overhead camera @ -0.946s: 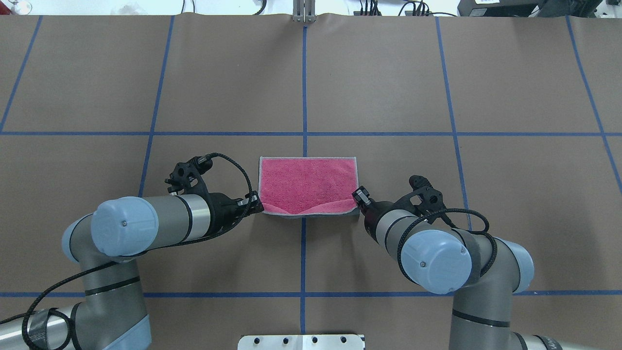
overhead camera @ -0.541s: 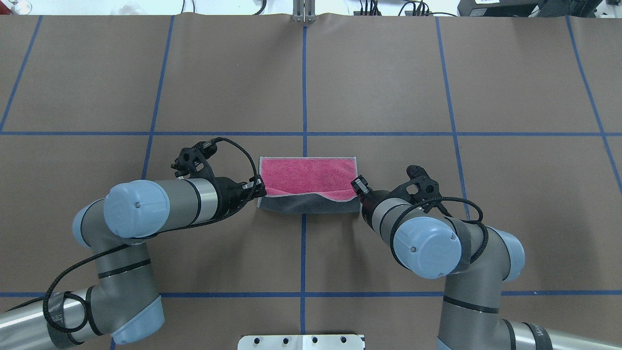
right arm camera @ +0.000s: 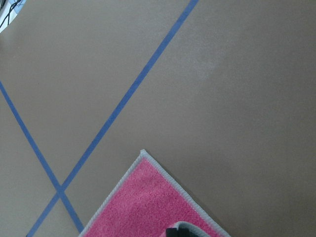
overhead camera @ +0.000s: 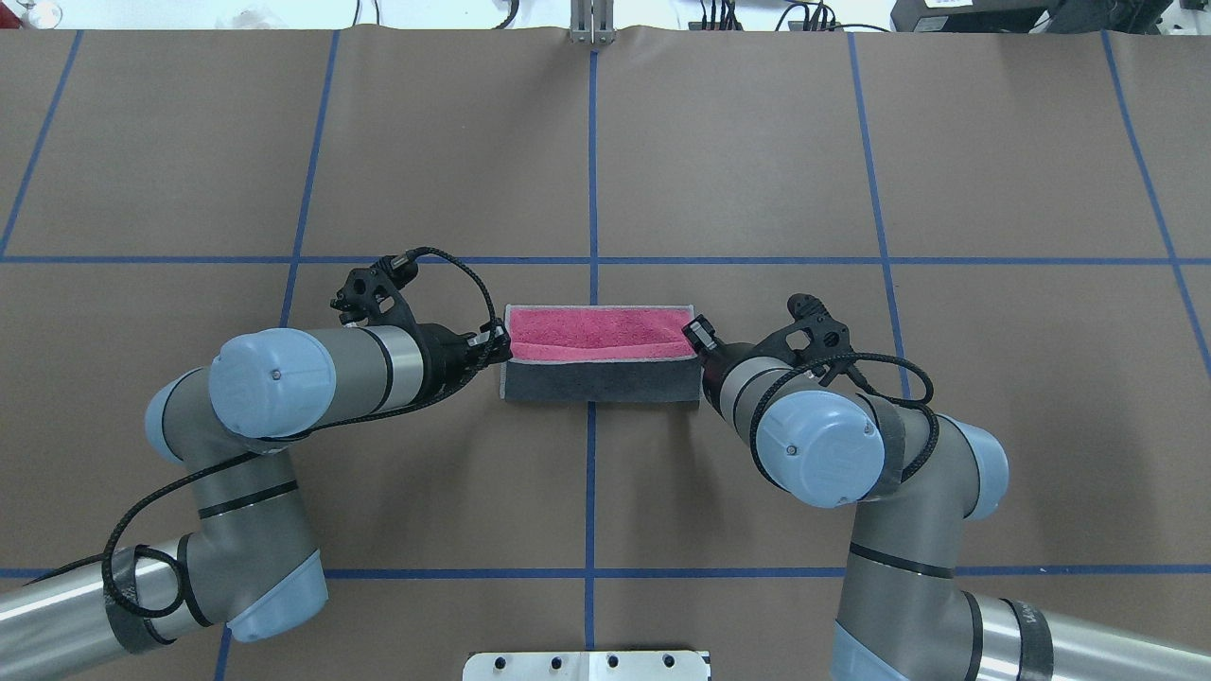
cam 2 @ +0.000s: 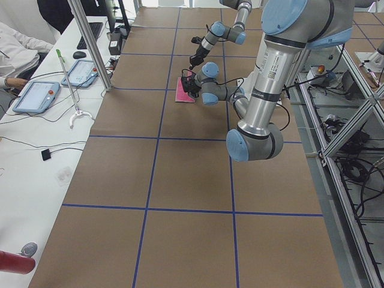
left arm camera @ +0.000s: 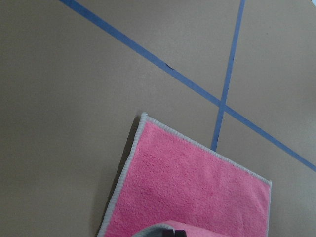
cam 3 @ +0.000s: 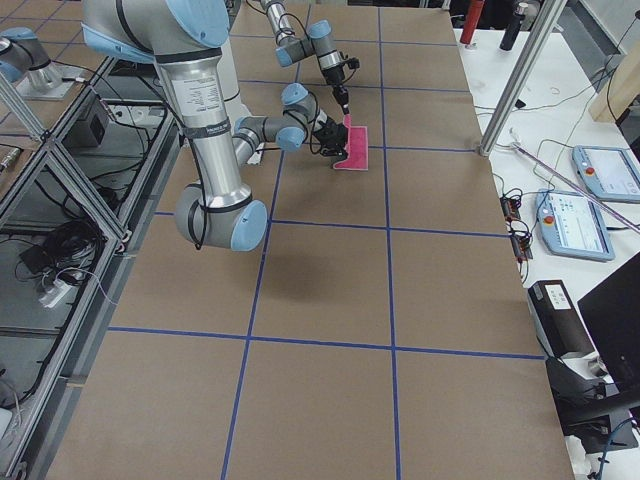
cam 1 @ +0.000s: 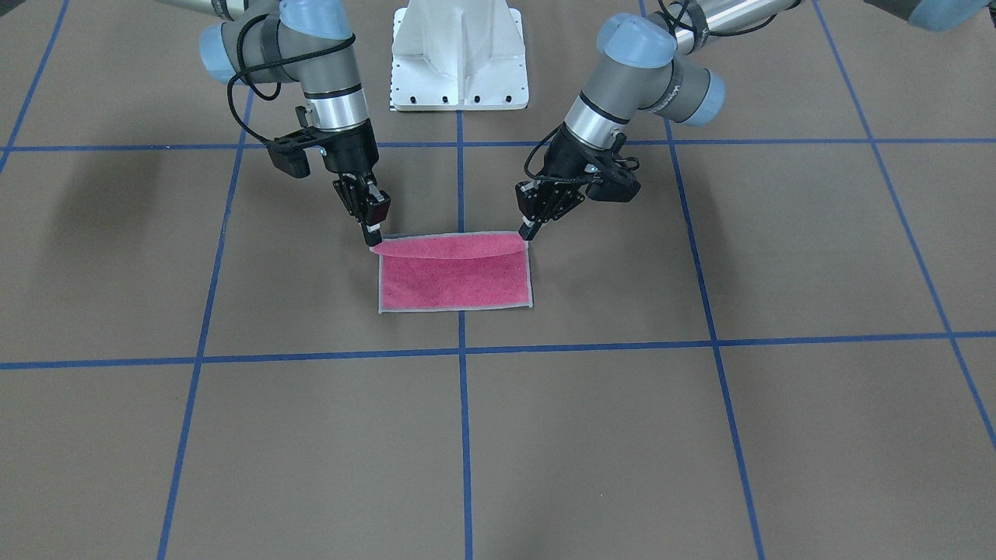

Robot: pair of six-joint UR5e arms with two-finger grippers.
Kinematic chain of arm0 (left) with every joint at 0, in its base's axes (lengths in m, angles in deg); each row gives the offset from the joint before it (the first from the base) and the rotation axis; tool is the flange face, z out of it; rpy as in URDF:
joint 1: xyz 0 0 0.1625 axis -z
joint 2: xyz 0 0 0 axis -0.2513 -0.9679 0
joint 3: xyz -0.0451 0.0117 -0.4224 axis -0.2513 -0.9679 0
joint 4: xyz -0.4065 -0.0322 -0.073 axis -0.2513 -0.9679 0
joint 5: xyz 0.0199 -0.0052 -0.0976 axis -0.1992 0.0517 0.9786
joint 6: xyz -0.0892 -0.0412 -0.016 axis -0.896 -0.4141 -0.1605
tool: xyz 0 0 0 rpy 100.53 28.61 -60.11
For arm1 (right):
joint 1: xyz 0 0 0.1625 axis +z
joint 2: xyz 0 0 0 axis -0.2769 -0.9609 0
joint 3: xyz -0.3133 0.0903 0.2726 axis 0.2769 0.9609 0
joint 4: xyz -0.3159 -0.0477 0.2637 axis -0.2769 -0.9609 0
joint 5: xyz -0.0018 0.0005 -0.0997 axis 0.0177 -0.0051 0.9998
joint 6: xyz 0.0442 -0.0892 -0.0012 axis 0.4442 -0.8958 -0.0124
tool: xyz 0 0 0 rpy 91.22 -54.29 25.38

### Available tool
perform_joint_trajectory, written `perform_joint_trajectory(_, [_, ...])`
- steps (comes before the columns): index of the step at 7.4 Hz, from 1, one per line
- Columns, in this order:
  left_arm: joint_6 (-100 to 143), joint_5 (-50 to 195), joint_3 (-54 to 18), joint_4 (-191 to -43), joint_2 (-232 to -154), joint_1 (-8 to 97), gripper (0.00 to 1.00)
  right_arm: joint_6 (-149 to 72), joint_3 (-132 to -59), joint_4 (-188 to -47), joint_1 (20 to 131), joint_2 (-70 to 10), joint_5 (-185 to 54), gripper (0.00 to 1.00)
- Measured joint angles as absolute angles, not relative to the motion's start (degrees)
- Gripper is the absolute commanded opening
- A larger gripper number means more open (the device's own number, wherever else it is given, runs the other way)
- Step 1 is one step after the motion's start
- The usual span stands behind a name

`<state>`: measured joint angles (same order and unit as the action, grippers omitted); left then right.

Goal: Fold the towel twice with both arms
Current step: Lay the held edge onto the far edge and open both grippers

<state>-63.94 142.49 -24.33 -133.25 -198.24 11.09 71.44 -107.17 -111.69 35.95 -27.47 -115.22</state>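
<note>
Pink on one face, dark grey on the other, the square terry towel lies on the brown papered counter, its 6 o'clock hem lifted and rolled over, grey up. The left tool is clamped on that hem's 9 o'clock corner, the right tool on its 3 o'clock corner. Done well, both should travel toward 12 o'clock level and matched, hem taut, landing edging on edging before release
</note>
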Motion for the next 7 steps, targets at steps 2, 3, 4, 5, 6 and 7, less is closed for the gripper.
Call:
perform_joint_trajectory(2, [-63.9, 142.5, -22.6, -133.3, -199.6, 11.8, 0.0, 71.3, -104.9, -111.5, 36.8, -25.8, -115.2, 0.0])
perform_joint_trajectory(3, [-63.9, 142.5, -22.0, -133.4, -200.0, 12.1, 0.0, 71.3, -104.4, -111.4, 37.1, -25.4, -115.3, 0.0])
perform_joint_trajectory(4, [-63.9, 142.6, -21.7, -133.4, -200.1, 12.3, 0.0, 71.2, -104.1, -111.3, 37.3, -25.3, -115.3, 0.0])
perform_joint_trajectory(5, [-63.9, 142.6, -21.6, -133.4, -200.1, 12.6, 0.0, 70.9, -104.0, -111.3, 37.5, -25.1, -115.3, 0.0])
perform_joint_trajectory(6, [-63.8, 142.5, -21.4, -133.5, -200.2, 12.8, 0.0, 70.4, -103.8, -111.3, 37.7, -24.9, -115.3, 0.0])
perform_joint_trajectory(7, [-63.8, 142.5, -20.9, -133.6, -200.2, 12.9, 0.0, 69.8, -103.6, -111.3, 37.8, -24.8, -115.3, 0.0])
